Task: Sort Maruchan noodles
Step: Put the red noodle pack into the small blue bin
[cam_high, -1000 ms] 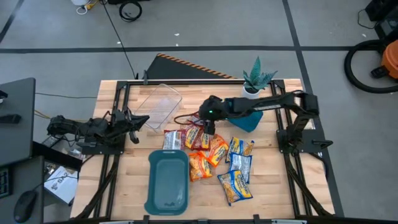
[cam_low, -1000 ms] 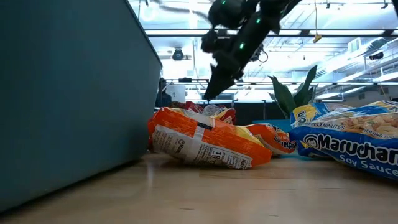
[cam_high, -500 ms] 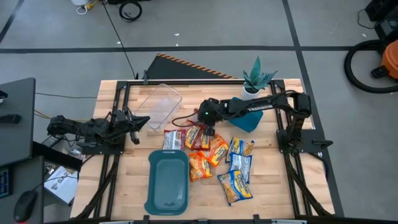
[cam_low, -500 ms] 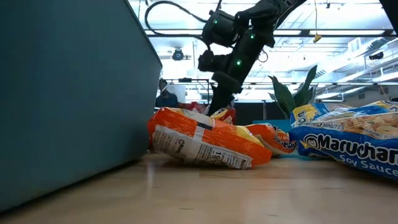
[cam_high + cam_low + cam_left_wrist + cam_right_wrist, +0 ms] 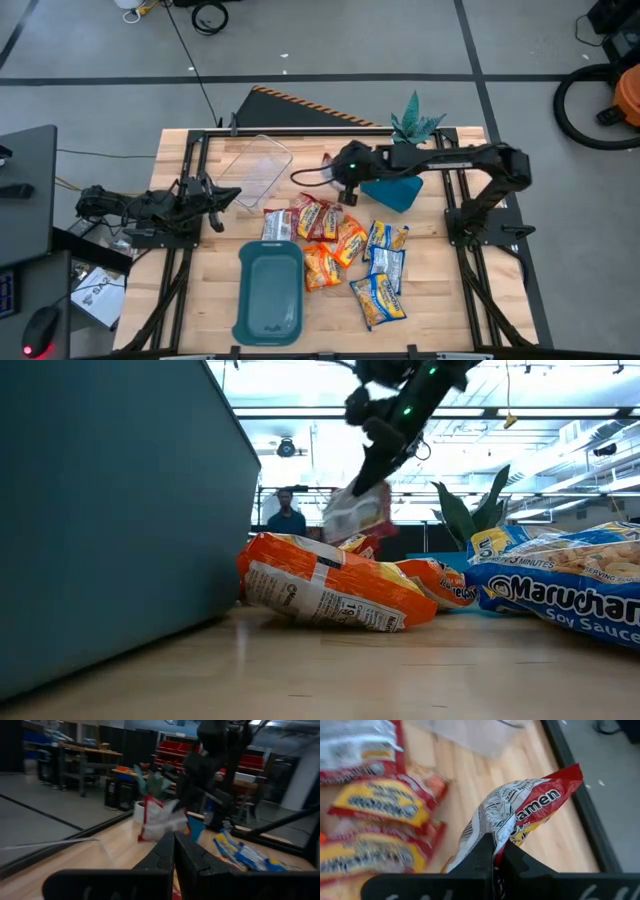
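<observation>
Several Maruchan noodles packets, red, orange and blue with yellow, lie in a loose pile (image 5: 340,245) at the table's middle. My right gripper (image 5: 344,183) hangs above the pile's far edge, shut on one red packet (image 5: 356,516), which also shows in the left wrist view (image 5: 161,819). At the table's left edge my left gripper (image 5: 226,194) waits, shut with nothing in it (image 5: 174,851). My right gripper pinches a crumpled edge of the red packet (image 5: 494,836) between its two fingers, coming from above and pointing down. The packet hangs tilted below the fingers (image 5: 378,468), lifted clear of the pile and the table.
A teal tray (image 5: 270,295) stands at the near left of the pile; a second teal tray (image 5: 398,193) lies under my right arm. A clear tub (image 5: 256,165) sits far left, a potted plant (image 5: 412,125) at the far edge. A person (image 5: 286,512) stands beyond the table.
My right gripper has dropped onto the far edge of the pile, shut on a red packet, then risen and gone a little toward the table's far right. The packet has been lifted clear of the pile and hangs below the fingers.
</observation>
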Robot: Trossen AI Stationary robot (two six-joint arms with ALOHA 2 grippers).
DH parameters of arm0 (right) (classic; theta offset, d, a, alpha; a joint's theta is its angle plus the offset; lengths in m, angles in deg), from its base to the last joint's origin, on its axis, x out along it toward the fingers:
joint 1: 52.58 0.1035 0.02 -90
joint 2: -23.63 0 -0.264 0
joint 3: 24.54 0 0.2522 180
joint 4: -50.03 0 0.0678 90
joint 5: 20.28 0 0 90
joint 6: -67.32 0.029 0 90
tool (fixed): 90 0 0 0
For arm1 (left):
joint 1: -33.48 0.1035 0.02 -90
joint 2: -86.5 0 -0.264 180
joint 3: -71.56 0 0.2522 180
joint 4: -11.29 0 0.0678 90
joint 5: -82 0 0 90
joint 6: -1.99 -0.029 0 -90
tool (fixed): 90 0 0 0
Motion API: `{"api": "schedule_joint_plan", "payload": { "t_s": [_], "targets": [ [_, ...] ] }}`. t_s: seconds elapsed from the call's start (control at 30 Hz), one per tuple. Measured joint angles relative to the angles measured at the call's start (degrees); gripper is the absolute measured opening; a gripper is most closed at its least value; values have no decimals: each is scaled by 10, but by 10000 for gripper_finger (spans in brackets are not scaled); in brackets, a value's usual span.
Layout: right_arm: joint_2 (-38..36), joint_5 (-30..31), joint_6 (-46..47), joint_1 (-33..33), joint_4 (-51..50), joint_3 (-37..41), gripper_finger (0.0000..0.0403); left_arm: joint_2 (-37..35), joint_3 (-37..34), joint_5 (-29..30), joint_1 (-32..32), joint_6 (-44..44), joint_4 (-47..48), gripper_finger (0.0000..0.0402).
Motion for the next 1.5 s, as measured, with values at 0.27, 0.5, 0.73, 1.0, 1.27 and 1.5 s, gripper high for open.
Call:
{"api": "schedule_joint_plan", "payload": {
  "t_s": [0.27,0.5,0.73,1.0,1.27,1.5],
  "targets": [
    [-90,42,17,0,-140,0,19,0,0,-20,0,2,-1,12],
    [-105,60,20,0,-280,0,21,0,0,-20,0,2,-1,12],
    [-105,85,-11,-12,-274,26,17,0,0,-20,0,1,0,12],
    [-105,95,-28,-38,-174,131,20,0,0,-21,0,-2,10,11],
    [-105,71,-12,-50,-166,152,40,0,0,-21,0,-4,26,11],
    [-104,68,17,-48,-221,90,106,0,0,-21,0,-4,41,11]
  ]
}}
